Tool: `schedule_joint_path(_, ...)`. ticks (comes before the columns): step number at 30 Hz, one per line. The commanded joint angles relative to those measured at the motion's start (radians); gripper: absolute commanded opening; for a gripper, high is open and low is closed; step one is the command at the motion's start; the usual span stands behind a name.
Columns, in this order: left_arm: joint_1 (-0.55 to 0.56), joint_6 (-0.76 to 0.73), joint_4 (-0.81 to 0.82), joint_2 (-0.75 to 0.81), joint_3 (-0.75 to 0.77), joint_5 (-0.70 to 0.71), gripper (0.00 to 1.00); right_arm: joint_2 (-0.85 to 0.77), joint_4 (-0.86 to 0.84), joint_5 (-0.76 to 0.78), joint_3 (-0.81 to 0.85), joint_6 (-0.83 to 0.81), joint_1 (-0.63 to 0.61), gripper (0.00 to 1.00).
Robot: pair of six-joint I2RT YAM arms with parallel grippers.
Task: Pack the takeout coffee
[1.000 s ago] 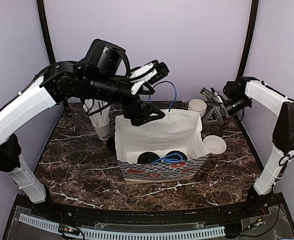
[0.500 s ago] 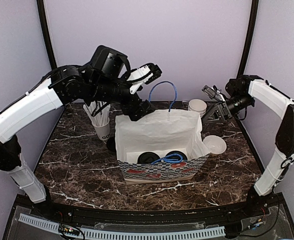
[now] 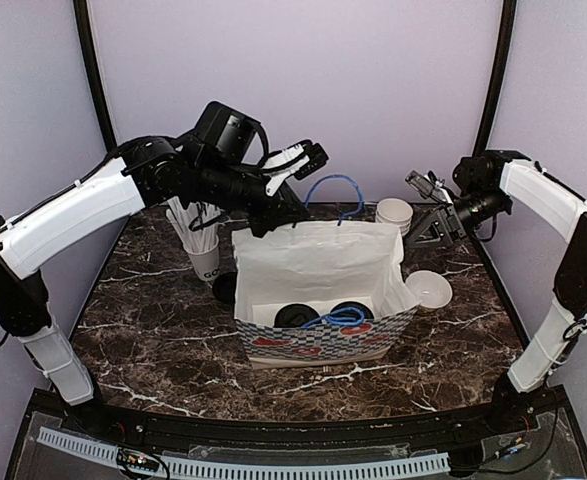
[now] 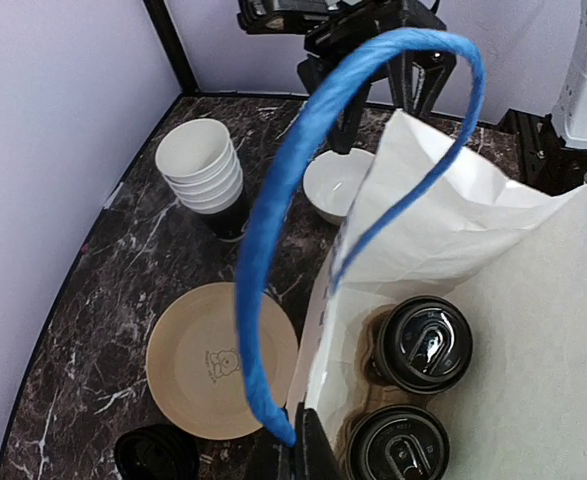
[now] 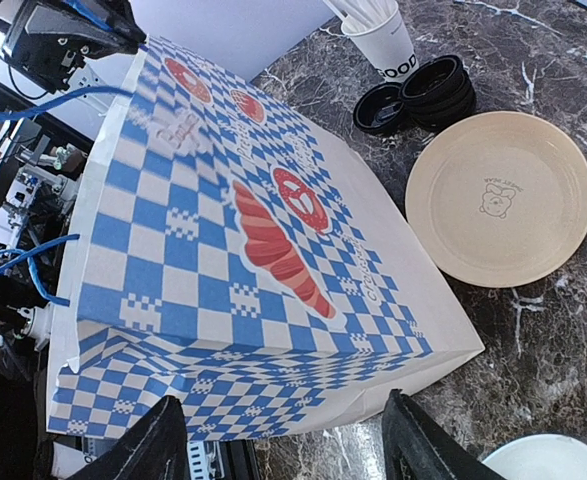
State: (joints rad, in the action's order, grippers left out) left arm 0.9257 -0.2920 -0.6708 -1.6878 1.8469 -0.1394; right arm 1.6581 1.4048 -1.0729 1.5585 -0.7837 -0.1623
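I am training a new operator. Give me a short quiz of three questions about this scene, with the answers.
1. How many lidded cups stand inside the paper bag?
2. True or false: the right pincer is holding the tan plate.
3. What is the left pincer shut on? A) the bag's blue handle B) a straw C) the white bowl
Key: 1. two; 2. false, it is open and holds nothing; 3. A.

Bright, diffuse light fills every view. Shadows on the dark marble surface (image 3: 143, 310) are faint, and its polish gives a mild sheen. Close to the lens, the blue handle (image 4: 273, 230) looks slightly soft. The right fingers (image 5: 153, 445) are dark, blurred shapes.
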Motion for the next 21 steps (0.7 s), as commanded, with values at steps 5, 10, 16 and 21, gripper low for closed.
schedule_joint_path(5, 0.050, 0.033, 0.141, 0.184, -0.216, -0.183, 0.00, -0.008, 0.014, 0.029, 0.021, 0.011, 0.009, 0.66)
schedule_joint_path(10, 0.146, 0.044, 0.252, 0.341, -0.437, -0.185, 0.00, -0.015, 0.014, 0.061, 0.028, 0.013, 0.011, 0.67)
schedule_joint_path(16, 0.238, 0.116, 0.300, 0.410, -0.555, -0.188, 0.00, -0.002, 0.013, 0.067, 0.036, 0.027, 0.012, 0.67)
schedule_joint_path(21, 0.295, 0.176, 0.323, 0.422, -0.592, -0.197, 0.00, 0.006, 0.013, 0.056, 0.044, 0.034, 0.012, 0.67)
